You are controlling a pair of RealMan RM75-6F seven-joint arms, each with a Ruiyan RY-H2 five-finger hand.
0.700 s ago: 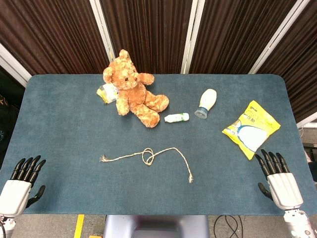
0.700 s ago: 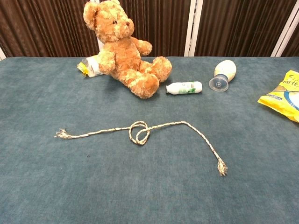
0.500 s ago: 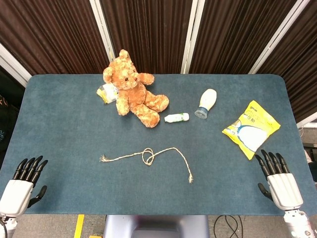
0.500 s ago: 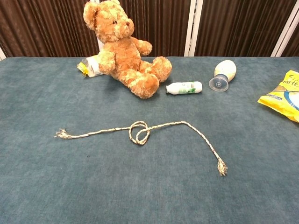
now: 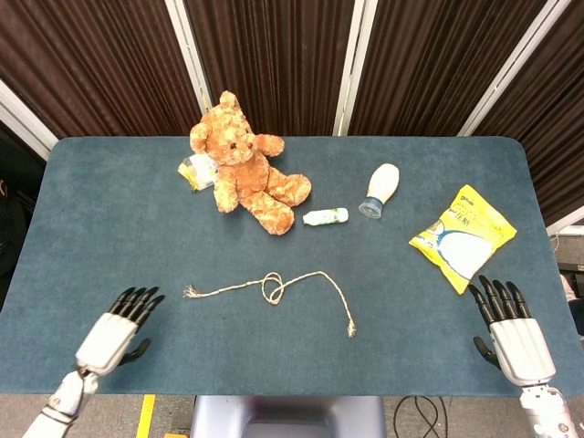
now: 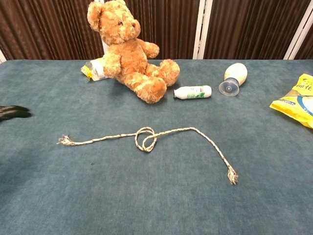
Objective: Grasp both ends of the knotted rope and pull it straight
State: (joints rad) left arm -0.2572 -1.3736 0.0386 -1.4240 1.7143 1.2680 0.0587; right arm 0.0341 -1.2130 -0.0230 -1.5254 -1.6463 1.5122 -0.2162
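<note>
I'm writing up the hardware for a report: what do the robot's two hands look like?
Both the left hand and the right hand have a white, boxy palm shell with slim black fingers. A pale wrist segment runs back from each towards the frame edge. No cables or markings show.

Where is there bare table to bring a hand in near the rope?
Bare cloth lies between the left hand and the rope, and between its right end and the right hand. It is crowded behind, by the teddy bear and small bottle.
</note>
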